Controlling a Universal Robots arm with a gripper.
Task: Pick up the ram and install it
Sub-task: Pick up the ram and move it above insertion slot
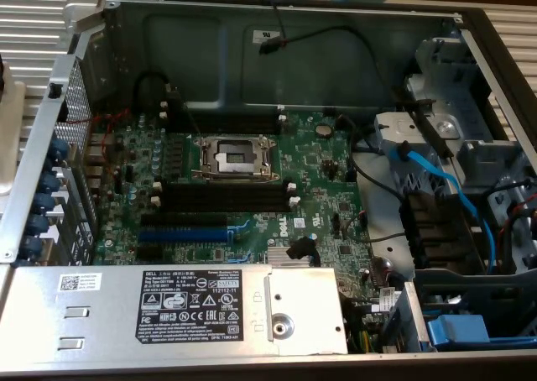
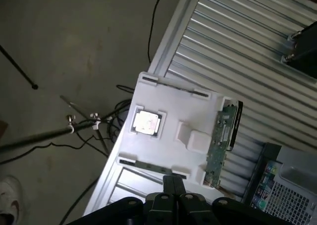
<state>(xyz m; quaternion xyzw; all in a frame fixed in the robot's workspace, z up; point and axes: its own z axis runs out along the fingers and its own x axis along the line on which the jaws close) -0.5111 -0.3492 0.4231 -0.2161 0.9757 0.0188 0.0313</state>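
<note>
"Black claw (image 2: 173, 179), closest to the wrist camera: is it gripping anything?"

"No, it is carrying nothing. Its two tips are pressing together, and it is hanging in front of one rim of the white tray (image 2: 173, 103), not touching the ram."

"Where is the ram sitting?"

"The ram (image 2: 221, 143) is lying lengthwise along one long side of the tray, the side nearest the claw. Its green board is showing. I cannot tell whether it is lying flat or leaning. A square processor chip (image 2: 147, 122) is resting in a pocket toward the tray's side away from the computer case, apart from the ram."

"What is carrying the tray?"

"The ribbed metal table (image 2: 237, 46) is, with the tray sitting at its corner. Farther down, on the grey floor (image 2: 64, 36), cables (image 2: 115, 117) and a stand's pole (image 2: 34, 138) are running, and a pale shoe (image 2: 9, 197) is showing."

"And inside the case, in the exterior view?"

"Nearest, the silver power supply (image 1: 168, 310) is lying across the front. Beyond it the blue slot (image 1: 183, 234), then the long black slots (image 1: 222, 198) with white end clips, are running across the green motherboard (image 1: 327, 180), with the processor socket (image 1: 233, 157) just behind them. Blue cables (image 1: 436, 180) are curving on the exterior view's right, and the grey far wall (image 1: 352, 62) is closing off the back."
</note>
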